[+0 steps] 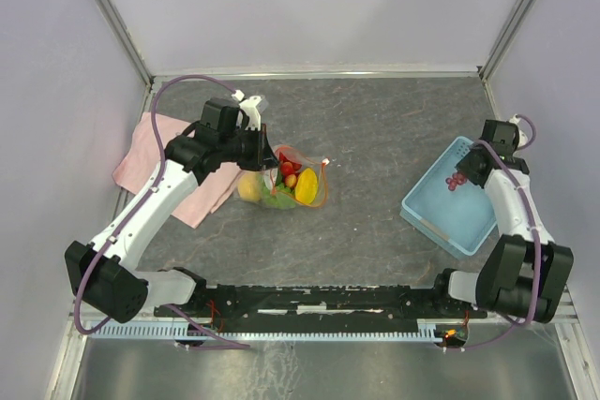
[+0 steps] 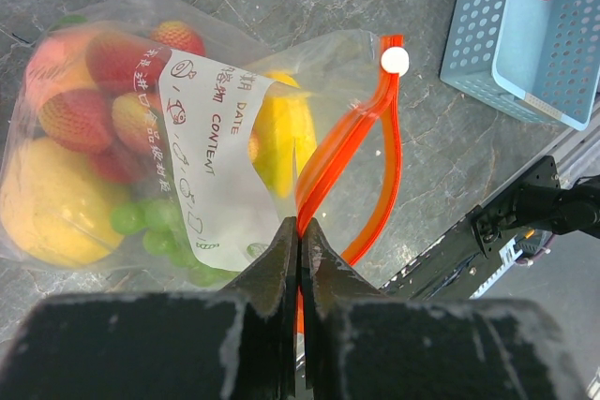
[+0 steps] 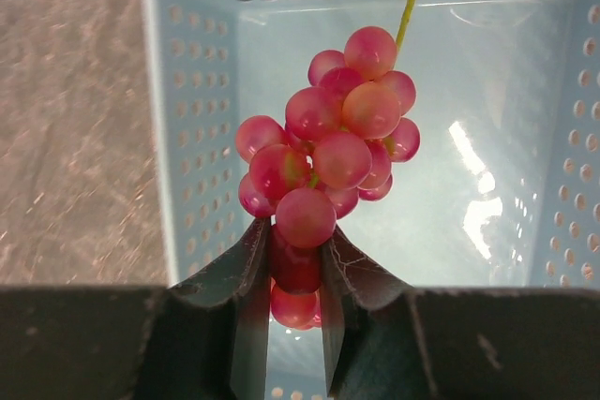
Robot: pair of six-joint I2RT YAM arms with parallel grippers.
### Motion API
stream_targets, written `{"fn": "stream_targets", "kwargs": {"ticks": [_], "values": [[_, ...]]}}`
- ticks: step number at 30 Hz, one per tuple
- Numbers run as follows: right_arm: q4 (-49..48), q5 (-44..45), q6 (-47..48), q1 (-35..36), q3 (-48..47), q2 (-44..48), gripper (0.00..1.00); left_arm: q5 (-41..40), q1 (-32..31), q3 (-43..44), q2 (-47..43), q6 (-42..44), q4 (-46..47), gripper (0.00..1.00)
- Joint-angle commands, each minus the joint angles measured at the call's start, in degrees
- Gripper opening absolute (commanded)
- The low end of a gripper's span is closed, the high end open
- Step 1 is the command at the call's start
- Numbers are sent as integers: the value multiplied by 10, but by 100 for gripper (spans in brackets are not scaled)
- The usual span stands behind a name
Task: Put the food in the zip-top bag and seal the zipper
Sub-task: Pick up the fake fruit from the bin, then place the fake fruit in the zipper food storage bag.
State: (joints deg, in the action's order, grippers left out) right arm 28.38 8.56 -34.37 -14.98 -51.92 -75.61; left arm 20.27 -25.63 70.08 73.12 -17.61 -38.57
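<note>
The clear zip-top bag (image 1: 286, 183) lies mid-table, holding orange-yellow fruits, a yellow piece, red pieces and green grapes (image 2: 150, 217). Its white label (image 2: 211, 170) faces my left wrist camera. My left gripper (image 2: 300, 231) is shut on the orange-red zipper (image 2: 328, 170) at one end; the strip's two sides part further along toward the white slider (image 2: 395, 60). My right gripper (image 3: 295, 250) is shut on a red grape bunch (image 3: 328, 142) and holds it over the light-blue basket (image 3: 202, 138). It also shows in the top view (image 1: 457, 181).
The light-blue basket (image 1: 441, 208) sits at the right of the table. A pink cloth (image 1: 155, 152) lies at the left, under my left arm. The black rail (image 1: 309, 302) runs along the near edge.
</note>
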Motion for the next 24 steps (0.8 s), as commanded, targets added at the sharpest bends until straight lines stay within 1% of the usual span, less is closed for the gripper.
{"fn": "stream_targets", "kwargs": {"ticks": [1, 6, 12, 20, 24], "values": [[8, -31, 32, 33, -5, 67, 15, 21, 3, 2, -2, 17, 31, 3], [36, -58, 65, 109, -44, 108, 13, 19, 4, 2, 1, 18, 31, 3], [12, -131, 97, 188, -60, 144, 12, 14, 4, 3, 3, 20, 31, 3], [8, -194, 154, 300, -95, 145, 13, 13, 4, 3, 10, 21, 31, 3], [-3, -253, 181, 349, -110, 140, 13, 12, 4, 3, 10, 22, 31, 3]]}}
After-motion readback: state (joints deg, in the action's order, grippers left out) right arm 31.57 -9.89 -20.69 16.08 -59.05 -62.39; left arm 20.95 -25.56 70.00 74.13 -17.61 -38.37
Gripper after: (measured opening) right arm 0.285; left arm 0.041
